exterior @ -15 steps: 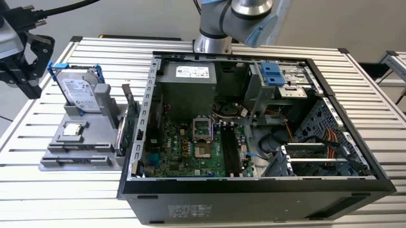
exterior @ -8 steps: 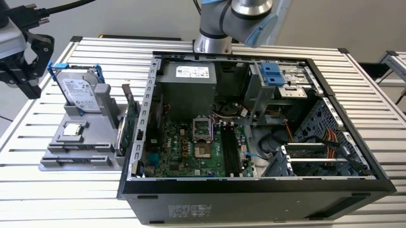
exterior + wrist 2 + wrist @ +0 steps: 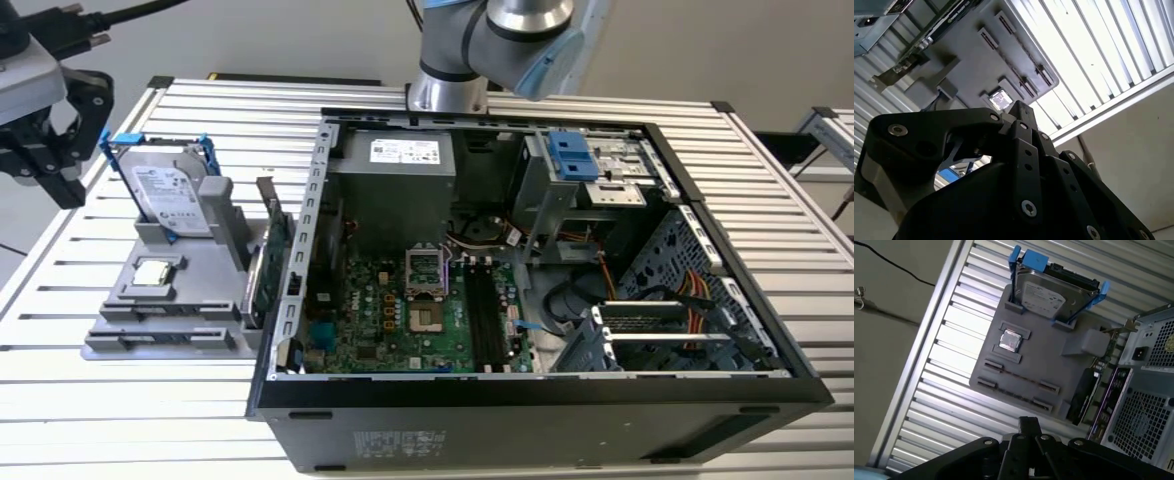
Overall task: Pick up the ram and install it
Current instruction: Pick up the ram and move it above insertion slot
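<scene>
The gripper (image 3: 1029, 423), closed on nothing, hangs above the grey holder (image 3: 1054, 356) where the ram (image 3: 1019, 377) lies; pickup and fitting into the computer (image 3: 534, 430) remain.

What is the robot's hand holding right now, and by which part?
Nothing: the hand is empty, near the grey parts holder.

Silver arm (image 3: 447, 95), blue cap (image 3: 561, 60), black cables (image 3: 134, 12)
</scene>
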You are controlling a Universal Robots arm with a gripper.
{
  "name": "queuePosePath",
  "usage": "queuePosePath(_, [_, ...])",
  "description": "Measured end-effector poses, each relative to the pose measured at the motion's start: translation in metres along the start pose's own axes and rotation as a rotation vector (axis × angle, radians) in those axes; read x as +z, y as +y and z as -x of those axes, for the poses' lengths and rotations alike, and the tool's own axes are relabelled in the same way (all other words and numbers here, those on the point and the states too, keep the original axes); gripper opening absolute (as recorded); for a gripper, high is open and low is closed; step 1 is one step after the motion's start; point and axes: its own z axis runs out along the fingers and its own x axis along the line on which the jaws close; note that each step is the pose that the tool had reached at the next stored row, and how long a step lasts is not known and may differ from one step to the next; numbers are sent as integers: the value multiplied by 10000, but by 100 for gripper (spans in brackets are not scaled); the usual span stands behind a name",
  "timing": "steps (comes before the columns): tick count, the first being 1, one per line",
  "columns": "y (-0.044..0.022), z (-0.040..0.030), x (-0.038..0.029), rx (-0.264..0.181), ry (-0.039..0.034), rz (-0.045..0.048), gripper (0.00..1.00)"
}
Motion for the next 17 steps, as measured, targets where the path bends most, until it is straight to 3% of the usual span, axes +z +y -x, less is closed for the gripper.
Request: queuePosePath(17, [0,0,1,-1387,67,25,0])
